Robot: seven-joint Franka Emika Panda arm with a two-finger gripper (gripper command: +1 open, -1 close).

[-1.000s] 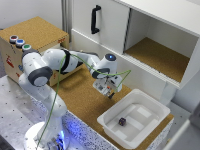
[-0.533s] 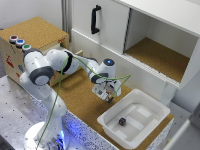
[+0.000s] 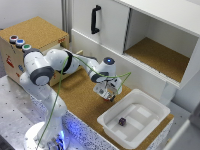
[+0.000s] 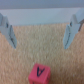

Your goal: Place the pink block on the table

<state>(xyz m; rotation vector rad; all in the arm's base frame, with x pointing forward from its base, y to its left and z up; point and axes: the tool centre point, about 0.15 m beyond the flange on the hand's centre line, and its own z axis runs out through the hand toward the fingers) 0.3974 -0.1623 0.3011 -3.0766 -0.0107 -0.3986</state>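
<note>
The pink block (image 4: 39, 73), a small pink-red cube with a dark mark on its top face, lies on the brown cork table (image 4: 42, 50). My gripper (image 4: 40, 46) is open, and its two fingers (image 4: 10, 31) stand wide apart above the cork with nothing between them. The block rests apart from both fingers. In the exterior view, my gripper (image 3: 106, 94) hangs low over the table (image 3: 75, 92), just beside the white tray. I can just make out the block under the hand in that view.
A white tray (image 3: 107, 121) holding a small dark cube (image 3: 122, 121) sits at the table's corner, close to the gripper. A cork-topped box with coloured buttons (image 3: 20, 44) stands at the exterior view's left. A white cabinet with an open shelf (image 3: 160, 55) is behind.
The hand has shifted only slightly over the table near the tray. The pink block has also moved, down onto the table.
</note>
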